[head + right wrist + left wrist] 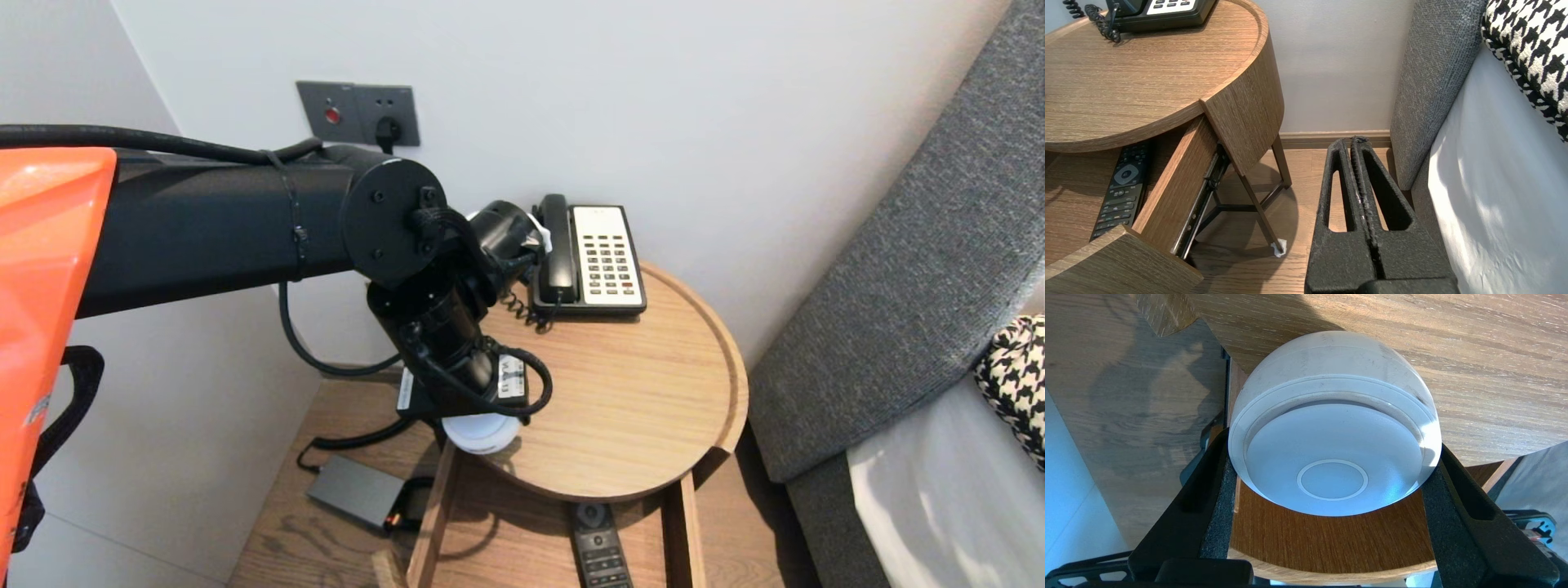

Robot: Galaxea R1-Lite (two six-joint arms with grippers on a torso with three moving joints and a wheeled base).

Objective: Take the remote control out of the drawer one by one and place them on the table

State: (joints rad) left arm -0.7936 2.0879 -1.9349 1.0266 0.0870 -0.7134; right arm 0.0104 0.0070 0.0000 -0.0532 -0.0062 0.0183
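A remote (pixel 600 547) lies in the open drawer (pixel 429 523) nearest the robot. Just beyond, the left gripper (pixel 1331 471) clasps a white domed puck (pixel 483 431) between its fingers (pixel 1224 490) at the counter's (pixel 637 392) near left edge. Farther back sits a telephone (pixel 592 257). The right gripper (pixel 1354 143) hangs parked by the bed (pixel 1494 183), fingers pressed together.

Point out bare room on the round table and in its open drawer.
Widest patch: middle and right of the round table, from the telephone to the front rim. The drawer is bare left of the remote. Crowded: front-left edge, where the left gripper clasps the white dome. The right gripper sits parked by the bed.
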